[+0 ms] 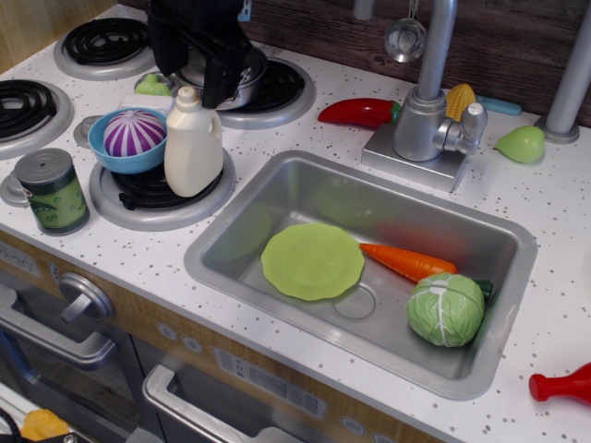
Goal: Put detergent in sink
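The detergent (192,146) is a cream-white jug with a side handle and a round cap. It stands upright on the front right burner (157,196), left of the sink (245,235). My black gripper (192,81) hangs just above and behind its cap, with the jaws open and nothing in them. One finger (215,90) shows to the right of the cap. The sink holds a green plate (311,260), a carrot (406,261) and a cabbage (445,309).
A blue bowl (115,155) with a purple ball touches the jug's left side. A green-labelled can (53,191) stands front left. A lidded pot (242,78) sits behind the gripper. The faucet (427,111), a red pepper (355,113), corn and a pear line the back.
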Robot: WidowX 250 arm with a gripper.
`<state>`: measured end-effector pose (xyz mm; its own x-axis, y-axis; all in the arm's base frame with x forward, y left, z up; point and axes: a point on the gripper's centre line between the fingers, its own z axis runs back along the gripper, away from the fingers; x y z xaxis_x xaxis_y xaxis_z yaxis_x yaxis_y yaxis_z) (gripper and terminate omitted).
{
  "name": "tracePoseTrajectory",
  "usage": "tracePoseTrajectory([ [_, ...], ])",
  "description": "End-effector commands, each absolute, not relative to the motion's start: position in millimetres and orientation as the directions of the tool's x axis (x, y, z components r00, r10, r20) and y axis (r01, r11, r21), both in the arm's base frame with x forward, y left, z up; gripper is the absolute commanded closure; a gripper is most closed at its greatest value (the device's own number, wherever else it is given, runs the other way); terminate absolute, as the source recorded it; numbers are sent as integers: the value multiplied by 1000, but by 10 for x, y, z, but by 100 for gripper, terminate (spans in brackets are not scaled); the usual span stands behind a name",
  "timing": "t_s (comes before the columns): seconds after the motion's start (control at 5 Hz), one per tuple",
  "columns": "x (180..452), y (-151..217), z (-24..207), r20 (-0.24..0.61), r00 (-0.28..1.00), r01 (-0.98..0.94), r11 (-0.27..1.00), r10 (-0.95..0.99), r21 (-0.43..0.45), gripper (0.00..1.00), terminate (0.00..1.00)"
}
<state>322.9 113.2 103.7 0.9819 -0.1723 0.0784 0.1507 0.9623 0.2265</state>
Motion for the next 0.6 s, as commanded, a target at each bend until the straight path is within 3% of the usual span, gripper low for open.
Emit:
tracePoseTrajectory([
  [0.0,3182,1235,1033,128,973,164,966,-191,201,0,0],
  [0.2,3150,1187,891,126,980,136,979,-156,152,100,0],
  [0.4,3135,1121,850,124,980,138,982,-154,131,100,0],
])
